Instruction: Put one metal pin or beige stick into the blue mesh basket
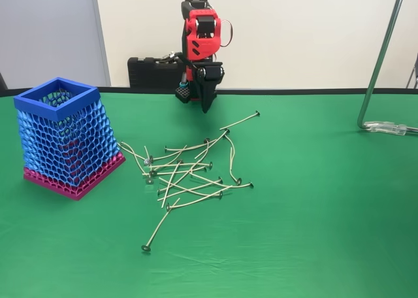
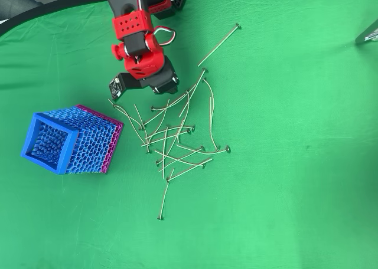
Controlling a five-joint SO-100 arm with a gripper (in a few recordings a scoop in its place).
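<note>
Here's the red and black arm [image 1: 199, 36] folded up at the back of the green table [image 1: 313, 232], its gripper [image 1: 208, 105] hanging point-down above the cloth, and from here I can't tell whether the fingers are spread or pressed together. The blue mesh basket [image 1: 64, 136] stands upright on its pink base at the left in the fixed view, just beside the heap. The pins [image 1: 189, 174] lie tangled in a loose pile mid-table, one [image 2: 220, 43] lying apart toward the back, another [image 1: 159, 227] stretched out toward the front.
</note>
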